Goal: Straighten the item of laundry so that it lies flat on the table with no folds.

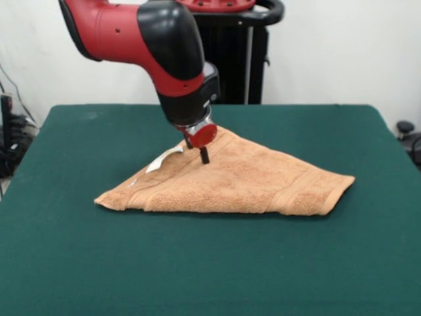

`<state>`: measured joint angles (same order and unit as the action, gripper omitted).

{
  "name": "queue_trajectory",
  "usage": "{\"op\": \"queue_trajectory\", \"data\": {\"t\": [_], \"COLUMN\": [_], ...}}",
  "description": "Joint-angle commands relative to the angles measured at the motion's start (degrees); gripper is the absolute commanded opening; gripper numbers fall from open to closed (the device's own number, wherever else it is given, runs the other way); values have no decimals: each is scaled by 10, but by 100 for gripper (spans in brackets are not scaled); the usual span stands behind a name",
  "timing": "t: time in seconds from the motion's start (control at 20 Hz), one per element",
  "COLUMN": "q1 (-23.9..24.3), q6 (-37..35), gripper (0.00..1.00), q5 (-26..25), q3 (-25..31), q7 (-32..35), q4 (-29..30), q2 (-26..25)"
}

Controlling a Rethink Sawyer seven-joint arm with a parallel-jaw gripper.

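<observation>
The light orange-tan towel lies on the dark green table, folded over itself into a rough triangle. Its long folded edge faces the camera and its peak points toward the robot. A band stripe runs near the right corner, and the white tag sticks out on the left slope. My gripper hangs from the red and black arm, down at the towel's far peak and just right of the tag. It touches or nearly touches the cloth. It is open and holds no cloth.
The black pedestal stands behind the table's far edge. Dark cables and gear sit off the left side, and a black object sits off the right side. Green cloth surrounds the towel on all sides.
</observation>
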<state>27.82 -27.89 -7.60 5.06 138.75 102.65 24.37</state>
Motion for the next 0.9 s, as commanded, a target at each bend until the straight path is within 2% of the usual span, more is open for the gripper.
{"op": "queue_trajectory", "data": {"t": [0.05, 0.15, 0.2, 0.45, 0.7, 0.9], "q1": [4, 1, 1, -9, -26, -17], "q6": [89, 93, 93, 97, 102, 54], "gripper": [100, 100, 0, 0, 0, 0], "q5": [-47, -54, -54, -55, -39, -26], "q3": [37, 36, 36, 29, 14, 25], "q7": [-13, -18, -16, -7, 32, 21], "q4": [15, 12, 13, 14, 20, 35], "q2": [-89, -90, -90, -84, -76, -67]}}
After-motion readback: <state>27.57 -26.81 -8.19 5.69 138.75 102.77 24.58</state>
